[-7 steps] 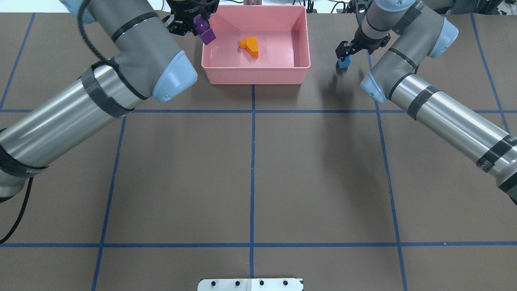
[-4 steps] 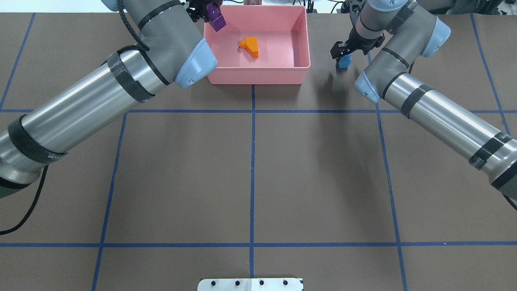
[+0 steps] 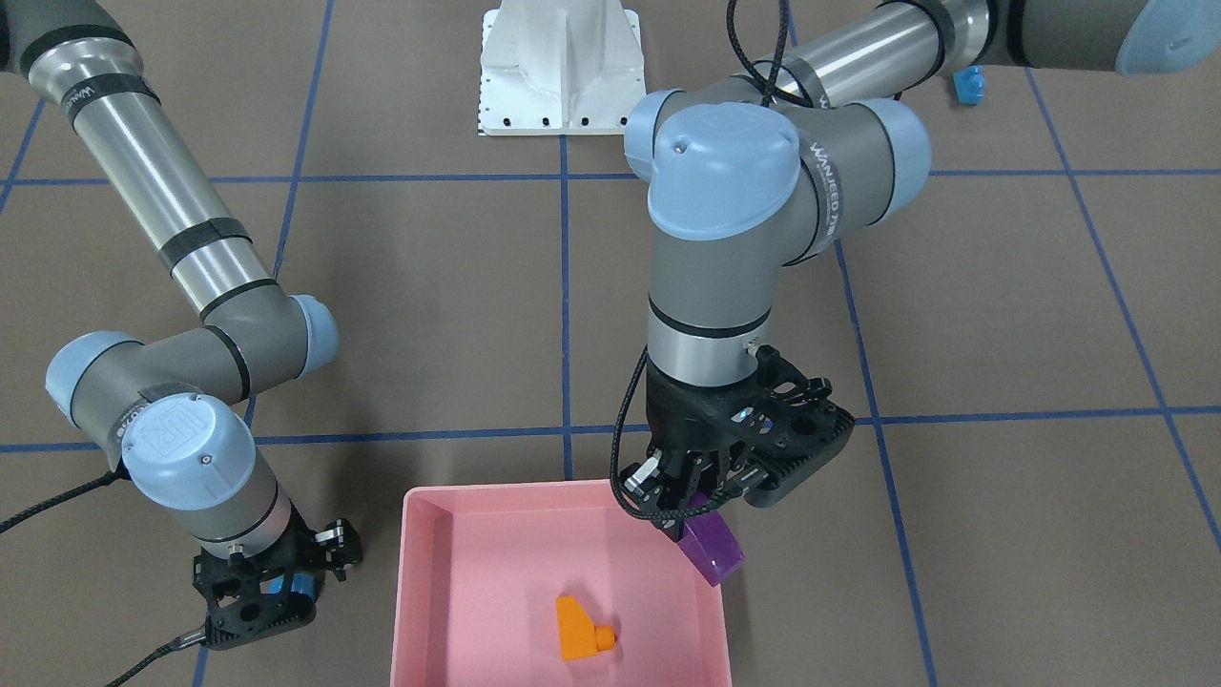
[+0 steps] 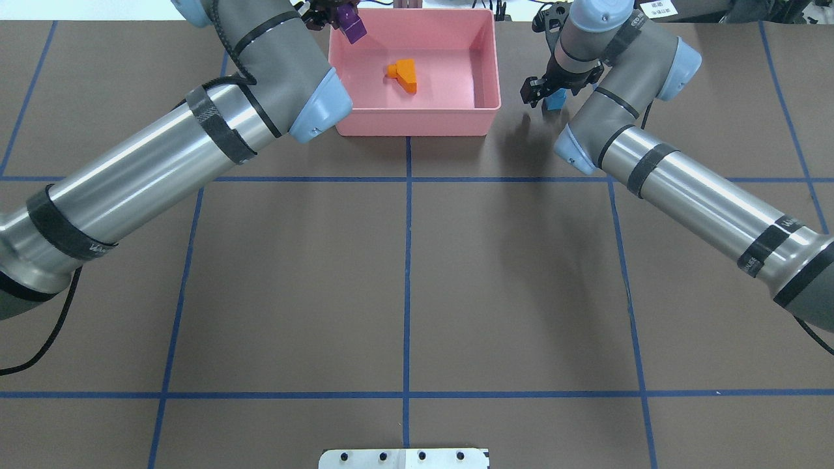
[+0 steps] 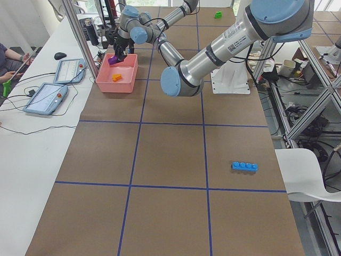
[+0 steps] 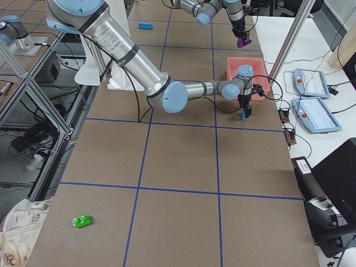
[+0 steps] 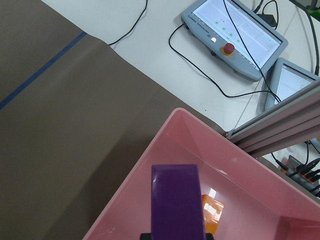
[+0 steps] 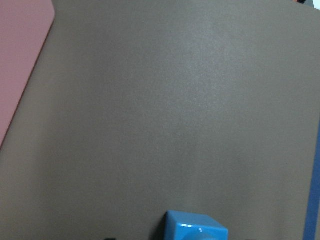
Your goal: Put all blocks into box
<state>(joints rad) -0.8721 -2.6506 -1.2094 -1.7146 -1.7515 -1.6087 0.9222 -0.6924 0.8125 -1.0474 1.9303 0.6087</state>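
The pink box (image 4: 410, 127) stands at the table's far middle with an orange block (image 4: 404, 73) inside. My left gripper (image 4: 343, 15) is shut on the purple sloped block (image 4: 352, 27) and holds it above the box's far left corner; in the front view the block (image 3: 713, 553) hangs over the wall (image 3: 420, 592). My right gripper (image 4: 549, 95) is closing around the small blue block (image 4: 556, 99), on the table just right of the box. The long blue block (image 5: 244, 166) and the green block (image 6: 83, 221) lie far off at opposite ends of the table.
The white metal base (image 3: 558, 67) sits at the robot's edge of the table. Tablets and cables (image 7: 235, 27) lie on the white bench beyond the box. Blue tape lines cross the brown table.
My left gripper carried the purple block further away and to the right, over the box's far left corner. My right gripper moved down a little around the small blue block.
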